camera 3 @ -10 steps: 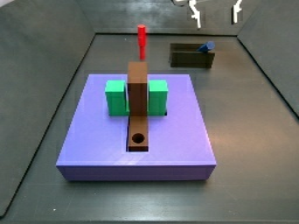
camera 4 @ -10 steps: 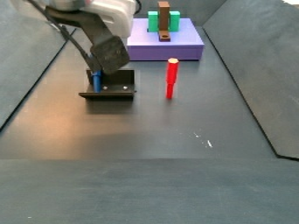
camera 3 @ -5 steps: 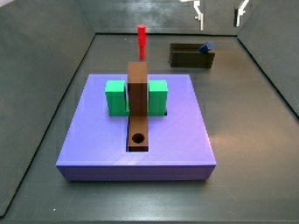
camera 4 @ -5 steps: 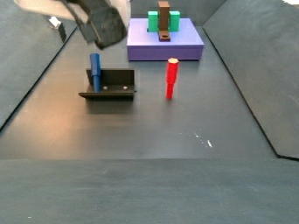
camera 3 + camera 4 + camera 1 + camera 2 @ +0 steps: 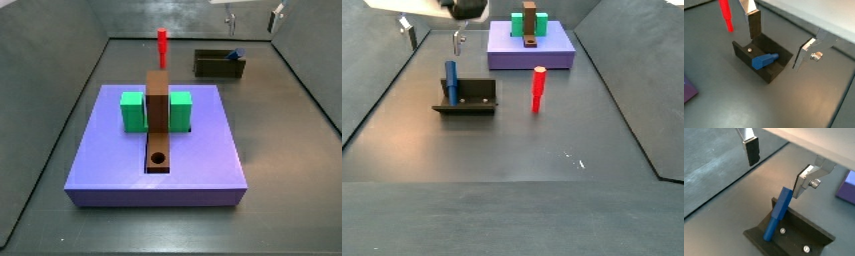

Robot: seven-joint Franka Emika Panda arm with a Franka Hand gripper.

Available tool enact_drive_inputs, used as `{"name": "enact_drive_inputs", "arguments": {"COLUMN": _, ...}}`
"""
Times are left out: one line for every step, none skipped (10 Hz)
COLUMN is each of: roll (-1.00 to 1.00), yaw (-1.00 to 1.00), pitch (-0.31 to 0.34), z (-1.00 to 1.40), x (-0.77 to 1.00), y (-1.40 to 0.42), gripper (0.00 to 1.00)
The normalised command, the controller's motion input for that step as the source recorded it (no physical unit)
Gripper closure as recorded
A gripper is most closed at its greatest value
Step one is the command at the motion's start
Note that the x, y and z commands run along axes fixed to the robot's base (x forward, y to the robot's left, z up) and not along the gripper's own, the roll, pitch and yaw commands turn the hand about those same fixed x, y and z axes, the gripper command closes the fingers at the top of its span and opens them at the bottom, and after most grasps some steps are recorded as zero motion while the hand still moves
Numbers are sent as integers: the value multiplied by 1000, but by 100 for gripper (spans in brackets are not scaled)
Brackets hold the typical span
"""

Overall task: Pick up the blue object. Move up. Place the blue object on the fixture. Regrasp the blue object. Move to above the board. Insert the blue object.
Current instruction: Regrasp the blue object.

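Your two-finger gripper (image 5: 777, 37) hangs above the small dark boxy fixture (image 5: 769, 70), its silver fingers (image 5: 751, 150) spread apart and holding nothing; the slim blue peg (image 5: 452, 80) leans in that fixture, well apart from the lavender-purple board (image 5: 543, 53)

Slim blue peg (image 5: 452, 80) leaning in dark fixture (image 5: 469, 101) (pincer (image 5: 777, 159) empty above)
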Motion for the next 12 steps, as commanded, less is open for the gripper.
{"name": "enact_drive_inputs", "arguments": {"roll": 1000, "yaw": 231, "pitch": 171, "z": 37, "x": -71, "y": -131, "gripper": 0}}
{"name": "enact_drive_inputs", "arguments": {"roll": 1000, "yaw": 234, "pitch": 177, "z": 37, "x": -71, "y": -131, "gripper": 0}}
{"name": "enact_drive_inputs", "arguments": {"roll": 1000, "yaw": 237, "pitch": 186, "z": 43, "x": -77, "y": -134, "gripper": 0}}
{"name": "enact_drive_inputs", "arguments": {"roll": 1000, "yaw": 240, "pitch": 183, "z": 40, "x": -69, "y": -131, "gripper": 0}}
{"name": "enact_drive_inputs", "arguments": {"roll": 1000, "yaw": 240, "pitch": 183, "z": 40, "x": -66, "y": -134, "gripper": 0}}
{"name": "enact_drive_inputs", "arguments": {"roll": 1000, "yaw": 240, "pitch": 171, "z": 40, "x": -54, "y": -131, "gripper": 0}}
{"name": "enact_drive_inputs", "arguments": {"roll": 1000, "yaw": 243, "pitch": 166, "z": 40, "x": -46, "y": -126, "gripper": 0}}
{"name": "enact_drive_inputs", "arguments": {"roll": 1000, "yaw": 243, "pitch": 166, "z": 43, "x": 0, "y": -109, "gripper": 0}}
{"name": "enact_drive_inputs", "arguments": {"roll": 1000, "yaw": 243, "pitch": 151, "z": 3, "x": 0, "y": -123, "gripper": 0}}
{"name": "enact_drive_inputs", "arguments": {"roll": 1000, "yaw": 246, "pitch": 123, "z": 0, "x": 37, "y": -149, "gripper": 0}}
{"name": "enact_drive_inputs", "arguments": {"roll": 1000, "yaw": 249, "pitch": 97, "z": 0, "x": 66, "y": -163, "gripper": 0}}
{"name": "enact_drive_inputs", "arguments": {"roll": 1000, "yaw": 249, "pitch": 117, "z": 0, "x": 37, "y": -157, "gripper": 0}}
